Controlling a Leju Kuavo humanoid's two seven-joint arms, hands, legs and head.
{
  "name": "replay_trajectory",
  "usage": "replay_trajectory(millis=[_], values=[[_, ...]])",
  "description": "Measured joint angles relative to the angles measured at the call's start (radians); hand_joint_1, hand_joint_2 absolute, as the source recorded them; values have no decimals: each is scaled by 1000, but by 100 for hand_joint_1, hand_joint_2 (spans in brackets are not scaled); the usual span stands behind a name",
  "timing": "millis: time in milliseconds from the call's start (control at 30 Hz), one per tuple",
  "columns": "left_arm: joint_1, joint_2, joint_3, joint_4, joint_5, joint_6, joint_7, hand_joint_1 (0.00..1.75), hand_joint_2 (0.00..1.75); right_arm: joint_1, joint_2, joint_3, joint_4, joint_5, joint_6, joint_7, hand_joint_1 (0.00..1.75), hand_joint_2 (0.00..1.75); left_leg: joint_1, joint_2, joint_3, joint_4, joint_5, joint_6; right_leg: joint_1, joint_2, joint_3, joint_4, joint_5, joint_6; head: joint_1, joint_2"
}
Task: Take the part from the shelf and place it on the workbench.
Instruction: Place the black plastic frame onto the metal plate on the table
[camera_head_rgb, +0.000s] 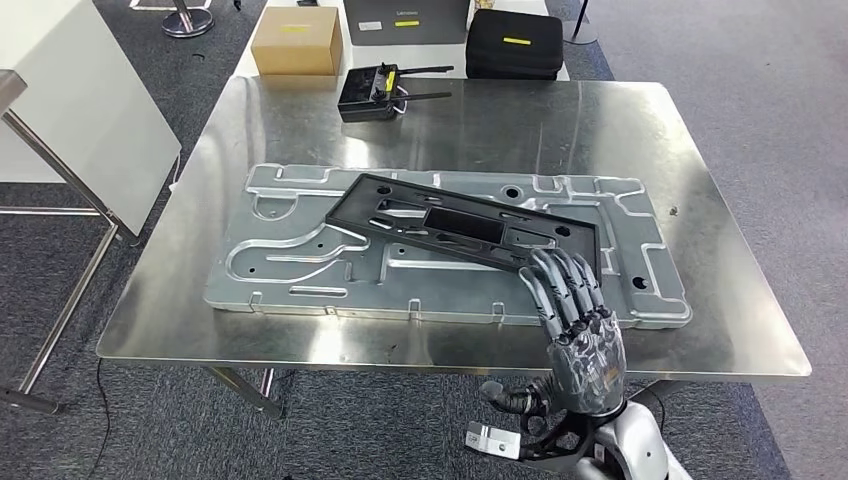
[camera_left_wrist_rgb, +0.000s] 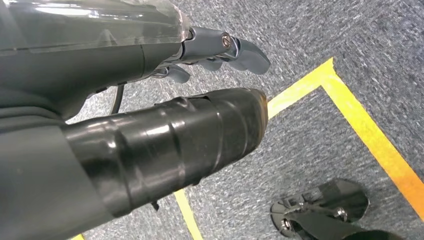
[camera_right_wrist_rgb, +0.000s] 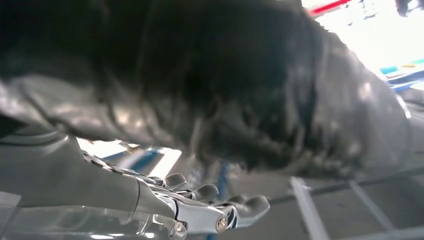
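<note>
The black frame (camera_head_rgb: 462, 222) is lying flat on the big grey metal plate (camera_head_rgb: 300, 265), which is resting on the steel worktop (camera_head_rgb: 700, 330). It is sitting at an angle, its far-left corner at the plate's far edge, left of centre, and its near-right corner under the right hand (camera_head_rgb: 575, 310). The right hand is reaching in from the near edge with its fingers (camera_head_rgb: 560, 280) stretched out and apart, tips on or just over that corner; I cannot tell if they are touching it. It is not clamping anything, prob. because the frame is already carried by the plate. So the placing step is looking nearly done.

The left hand (camera_left_wrist_rgb: 220, 50) is hanging over the carpet floor w/ yellow tape lines (camera_left_wrist_rgb: 370, 135), fingers loosely curled, holding nothing.

At the far side, a cardboard box (camera_head_rgb: 297, 43), a black router (camera_head_rgb: 372, 92) and a black case (camera_head_rgb: 515, 43) are standing well apart from the frame.
</note>
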Motion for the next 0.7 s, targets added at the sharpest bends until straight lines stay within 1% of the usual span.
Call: replay_trajectory(millis=[67,200,233,300,367,433,500,567,700], values=[[1,0,0,0,0,1,0,0,0,34,29,-27,-16,-8,8,2,0,0,0,1,1,0,0,0,0,1,0,0,0,0,0,0],[1,-1,0,0,0,2,0,0,0,64,57,-52,-33,-44,13,1,0,0,0,3,2,0,0,0,0,1,1,0,0,0,0,0],[1,-1,0,0,0,2,1,0,0,71,63,-55,-37,-67,13,-8,0,0,0,3,3,0,0,0,0,1,2,0,0,0,0,0],[2,-1,0,0,1,2,3,0,0,93,90,-70,-45,-131,13,-57,0,0,0,3,4,0,0,0,0,1,3,0,0,0,0,0],[3,-1,1,0,2,3,8,0,0,136,151,-104,-54,-207,13,-144,0,0,0,3,4,0,0,-1,0,1,3,0,0,0,0,0],[5,-1,1,0,2,5,14,0,0,187,237,-153,-60,-292,13,-258,0,0,-1,3,4,0,-1,-1,-1,1,3,0,-1,-1,0,0],[6,-1,2,0,2,6,18,0,0,228,312,-201,-66,-363,13,-349,0,0,-3,3,4,1,-2,-1,-3,1,3,0,-1,-1,0,0],[7,-1,2,0,2,8,23,0,0,261,366,-241,-76,-412,13,-388,0,0,-4,3,4,1,-2,0,-5,1,3,0,-1,0,0,0],[9,3,5,0,2,14,38,0,0,312,437,-280,-91,-431,14,-404,0,0,-9,3,4,2,-4,5,-10,2,4,-1,0,3,0,0]])
